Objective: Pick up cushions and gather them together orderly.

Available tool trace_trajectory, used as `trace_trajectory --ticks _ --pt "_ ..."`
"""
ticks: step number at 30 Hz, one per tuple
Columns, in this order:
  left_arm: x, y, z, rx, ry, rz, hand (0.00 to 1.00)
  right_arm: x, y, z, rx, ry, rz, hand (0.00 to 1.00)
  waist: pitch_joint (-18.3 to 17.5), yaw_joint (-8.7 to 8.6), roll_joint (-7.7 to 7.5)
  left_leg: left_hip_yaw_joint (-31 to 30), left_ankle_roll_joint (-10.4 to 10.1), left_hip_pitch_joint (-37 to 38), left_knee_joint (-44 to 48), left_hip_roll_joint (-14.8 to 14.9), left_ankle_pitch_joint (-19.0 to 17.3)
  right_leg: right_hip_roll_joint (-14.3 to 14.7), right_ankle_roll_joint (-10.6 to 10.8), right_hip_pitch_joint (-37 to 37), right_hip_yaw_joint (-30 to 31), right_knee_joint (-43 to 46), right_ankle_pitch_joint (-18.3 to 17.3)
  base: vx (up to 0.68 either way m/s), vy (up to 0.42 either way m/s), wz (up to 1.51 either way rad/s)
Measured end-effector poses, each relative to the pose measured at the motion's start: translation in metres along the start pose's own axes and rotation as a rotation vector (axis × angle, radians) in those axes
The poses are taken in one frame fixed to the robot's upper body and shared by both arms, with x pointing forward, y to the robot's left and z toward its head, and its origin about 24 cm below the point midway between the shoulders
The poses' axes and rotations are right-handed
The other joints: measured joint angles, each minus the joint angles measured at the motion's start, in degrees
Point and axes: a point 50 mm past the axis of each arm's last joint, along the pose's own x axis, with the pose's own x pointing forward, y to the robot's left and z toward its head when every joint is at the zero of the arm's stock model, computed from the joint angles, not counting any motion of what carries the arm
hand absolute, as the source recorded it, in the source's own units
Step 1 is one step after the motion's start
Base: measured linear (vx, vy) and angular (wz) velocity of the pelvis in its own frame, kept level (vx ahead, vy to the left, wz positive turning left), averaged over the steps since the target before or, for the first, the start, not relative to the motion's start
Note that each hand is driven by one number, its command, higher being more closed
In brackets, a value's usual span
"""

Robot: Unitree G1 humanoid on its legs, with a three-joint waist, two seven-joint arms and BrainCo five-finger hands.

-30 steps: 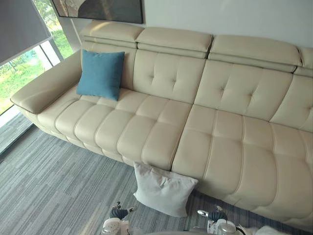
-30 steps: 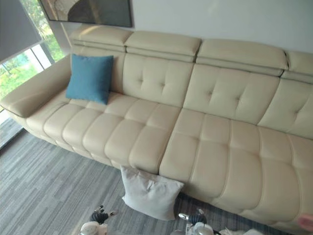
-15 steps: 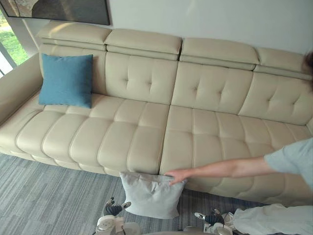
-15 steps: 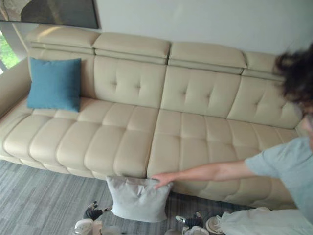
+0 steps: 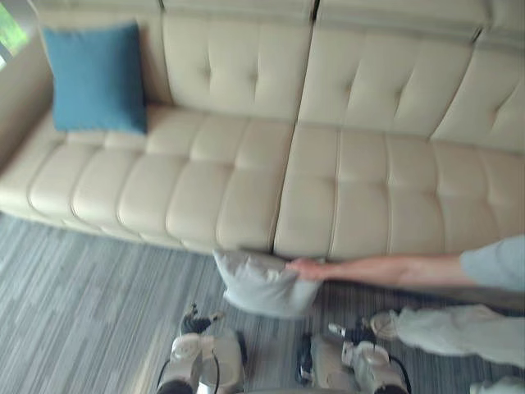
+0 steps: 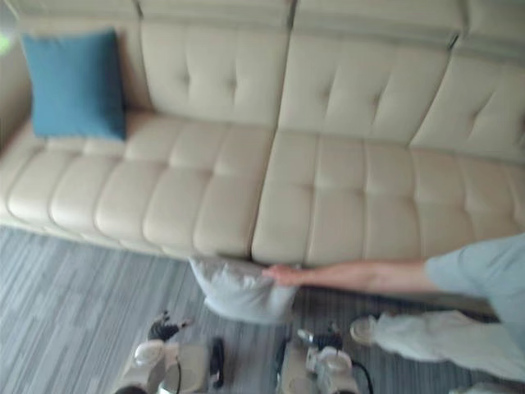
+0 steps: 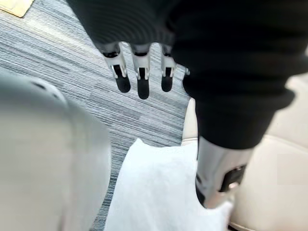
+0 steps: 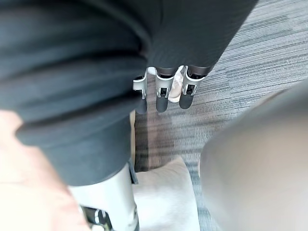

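Fingers (image 7: pixel 140 85) half under ribbed cover (image 7: pixel 231 57)

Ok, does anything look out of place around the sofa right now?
Yes. The white cushion is down at floor level against the sofa front, off the seat, with a person's hand on its top corner. The blue cushion stands upright against the backrest at the left end.

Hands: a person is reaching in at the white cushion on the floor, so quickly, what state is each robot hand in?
Left hand: open, fingers straight, holding nothing.
Right hand: open, fingers straight, holding nothing.
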Motion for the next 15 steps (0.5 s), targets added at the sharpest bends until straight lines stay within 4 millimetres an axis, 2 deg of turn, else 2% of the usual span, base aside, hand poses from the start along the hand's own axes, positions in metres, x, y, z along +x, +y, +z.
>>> trace_trajectory --ticks 2,5,10,12,15 --pt "0.007 -0.007 0.037 -0.044 -0.106 0.002 0.00 0.005 0.009 0.027 0.036 -0.074 0.002 0.00 3.5 -0.12 -0.47 -1.2 0.1 -6.7 4.8 0.7 -0.3 0.0 0.0 -6.3 -0.2 4.6 -0.4 -0.28 -0.075 -0.02" --pt "0.010 -0.011 0.064 -0.098 -0.182 0.014 0.00 0.007 0.021 0.049 0.078 -0.121 0.010 0.00 6.1 -0.27 -1.05 -2.3 0.3 -12.6 7.8 1.1 -0.1 -0.2 -0.6 -12.0 -0.5 7.5 -0.6 -0.22 -0.064 0.03" --pt "0.012 -0.011 0.084 -0.181 -0.227 0.044 0.00 0.004 0.043 0.075 0.125 -0.189 0.046 0.00 6.9 -0.13 -1.25 -3.7 0.1 -18.8 9.0 1.3 1.4 -0.3 -1.8 -17.4 -1.9 8.9 0.1 -0.07 -0.042 0.09" --pt "0.012 -0.011 0.088 -0.186 -0.236 0.048 0.00 0.002 0.052 0.086 0.140 -0.222 0.069 0.00 7.5 -0.14 -1.45 -3.9 -0.5 -18.9 8.9 1.5 1.7 -0.3 -2.6 -17.4 -2.3 8.8 0.6 0.00 -0.021 0.00" --pt "0.011 -0.016 0.090 -0.194 -0.243 0.036 0.00 0.002 0.055 0.091 0.144 -0.240 0.074 0.00 7.5 -0.16 -1.44 -3.9 -0.7 -18.9 8.5 1.6 1.9 -0.2 -2.9 -17.3 -2.5 8.4 0.8 0.04 -0.005 0.00"
